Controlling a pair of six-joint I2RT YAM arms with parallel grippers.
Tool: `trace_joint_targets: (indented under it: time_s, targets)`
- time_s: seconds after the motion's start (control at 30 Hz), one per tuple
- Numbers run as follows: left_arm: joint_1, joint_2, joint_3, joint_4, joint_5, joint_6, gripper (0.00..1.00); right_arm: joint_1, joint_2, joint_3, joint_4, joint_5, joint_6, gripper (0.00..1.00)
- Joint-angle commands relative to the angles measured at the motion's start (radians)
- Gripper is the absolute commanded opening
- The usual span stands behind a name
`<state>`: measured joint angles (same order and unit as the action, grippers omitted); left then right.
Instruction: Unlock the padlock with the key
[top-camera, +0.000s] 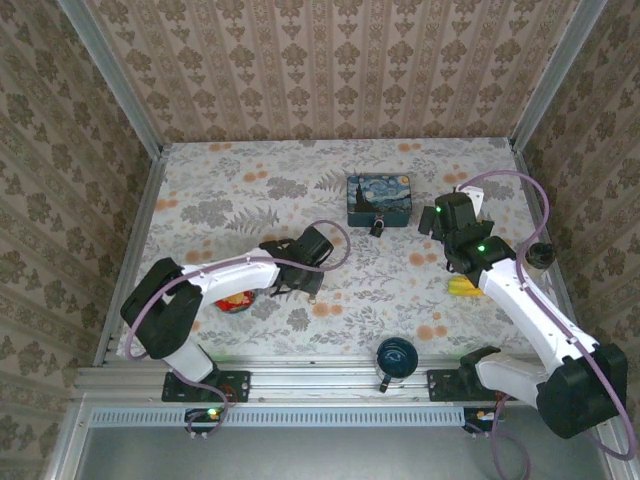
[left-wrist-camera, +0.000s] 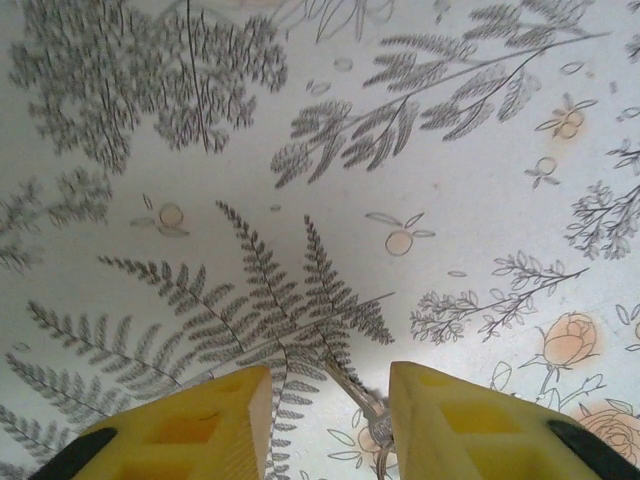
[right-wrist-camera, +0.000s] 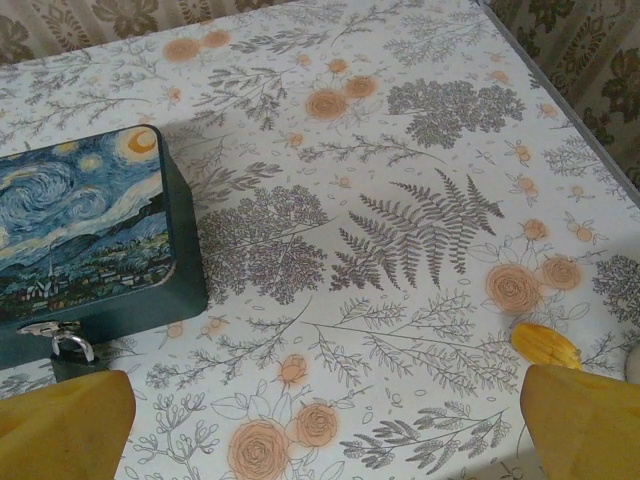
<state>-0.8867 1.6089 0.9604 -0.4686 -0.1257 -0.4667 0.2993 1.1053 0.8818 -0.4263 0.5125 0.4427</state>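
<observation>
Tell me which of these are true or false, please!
1. The padlock hangs at the tin's front. True.
2. The right tool is shut on the padlock. False: it is open and not touching the padlock.
3. The key lies between the fingers of the left tool. True.
4. The mug stands on the tin. False: it stands at the table's near edge, apart from the tin.

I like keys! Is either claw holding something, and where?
Nothing looks held. The left claw straddles a small silvery metal key on the flowery table, ungripped; the right claw is open, empty.
</observation>
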Motion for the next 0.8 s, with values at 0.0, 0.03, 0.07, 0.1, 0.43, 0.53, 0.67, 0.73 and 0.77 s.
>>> trace_joint_targets:
  time_s: [0.0, 0.03, 0.07, 0.1, 0.43, 0.53, 0.67, 0.73, 0.77]
  targets:
    - [-0.004, 0.017, -0.029, -0.009, 0.052, -0.105, 0.34, 0.007, -0.02, -0.016, 0.002, 0.006, 0.008, 1.0]
    - [-0.006, 0.027, -0.025, -0.01, 0.061, -0.108, 0.34, 0.006, -0.018, -0.015, 0.001, 0.006, 0.005, 1.0]
    - [-0.012, 0.037, -0.022, -0.011, 0.069, -0.111, 0.33, 0.007, -0.017, -0.014, -0.001, 0.006, 0.004, 1.0]
    - [-0.019, 0.045, -0.019, -0.016, 0.073, -0.115, 0.33, 0.007, -0.015, -0.011, -0.003, 0.006, 0.003, 1.0]
    - [-0.04, 0.109, -0.006, -0.021, 0.076, -0.109, 0.4, 0.007, -0.026, -0.026, 0.018, -0.002, 0.008, 1.0]
    - [-0.039, 0.127, -0.001, -0.016, 0.074, -0.107, 0.41, 0.007, -0.024, -0.024, 0.016, -0.005, 0.008, 1.0]
    - [-0.038, 0.138, -0.002, -0.02, 0.081, -0.109, 0.37, 0.006, -0.026, -0.02, 0.013, 0.0, 0.007, 1.0]
    - [-0.038, 0.137, -0.003, -0.026, 0.084, -0.109, 0.33, 0.007, -0.025, -0.019, 0.014, 0.001, 0.006, 1.0]
    - [-0.039, 0.134, -0.004, -0.032, 0.087, -0.109, 0.32, 0.008, -0.027, -0.018, 0.015, 0.001, 0.005, 1.0]
